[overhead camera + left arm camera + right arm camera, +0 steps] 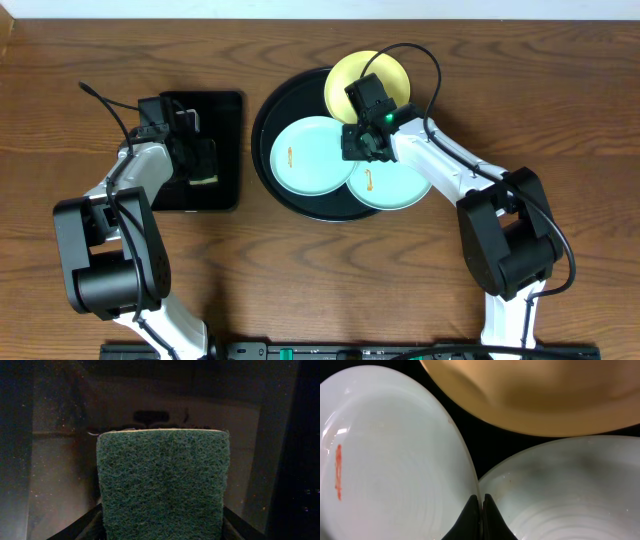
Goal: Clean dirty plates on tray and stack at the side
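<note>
Over the large round glossy black tray [262, 130], which carries a pale yellow round plate [345, 80] far and two pale mint-green round plates [305, 160] near, my right pincer [482, 502] is pressed shut on the left mint plate's rim, where the mint rims overlap. My left pincer [201, 166] clamps a green scouring sponge [162, 485] above the rectangular black tray [225, 115].

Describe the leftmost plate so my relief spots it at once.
Find the large round glossy black tray mid-table. On its left side lies a pale mint-green round plate. Its orange smear sits near its left edge; the other mint-green plate lies lower right.
</note>
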`<action>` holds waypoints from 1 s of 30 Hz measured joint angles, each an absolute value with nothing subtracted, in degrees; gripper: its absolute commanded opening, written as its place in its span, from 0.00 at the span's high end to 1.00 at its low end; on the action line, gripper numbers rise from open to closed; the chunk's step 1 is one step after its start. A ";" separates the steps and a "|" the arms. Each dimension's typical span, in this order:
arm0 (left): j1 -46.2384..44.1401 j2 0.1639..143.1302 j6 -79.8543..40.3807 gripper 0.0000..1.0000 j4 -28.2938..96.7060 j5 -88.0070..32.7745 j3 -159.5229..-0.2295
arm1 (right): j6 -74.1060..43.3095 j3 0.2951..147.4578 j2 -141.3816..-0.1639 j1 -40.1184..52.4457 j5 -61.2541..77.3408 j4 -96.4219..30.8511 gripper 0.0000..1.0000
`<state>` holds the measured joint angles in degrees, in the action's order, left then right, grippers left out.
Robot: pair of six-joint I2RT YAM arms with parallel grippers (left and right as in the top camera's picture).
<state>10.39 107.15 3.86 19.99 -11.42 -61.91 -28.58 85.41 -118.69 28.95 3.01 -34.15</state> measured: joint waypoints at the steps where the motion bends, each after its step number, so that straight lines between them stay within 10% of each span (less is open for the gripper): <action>1: 10.39 107.15 3.86 0.41 20.01 -11.40 -61.91 | -28.60 85.41 -118.69 28.95 2.98 -33.91 0.99; 11: 10.39 107.15 3.86 0.45 19.99 -11.27 -61.91 | -24.88 86.98 -118.13 28.38 2.39 -33.17 0.99; 17: 10.41 107.15 3.68 0.91 20.10 -11.27 -61.98 | -23.75 87.59 -117.08 28.80 -0.89 -36.10 0.99; 30: 10.39 99.68 2.74 0.92 22.90 -10.24 -62.19 | -25.12 87.61 -117.08 30.83 -4.95 -37.01 0.99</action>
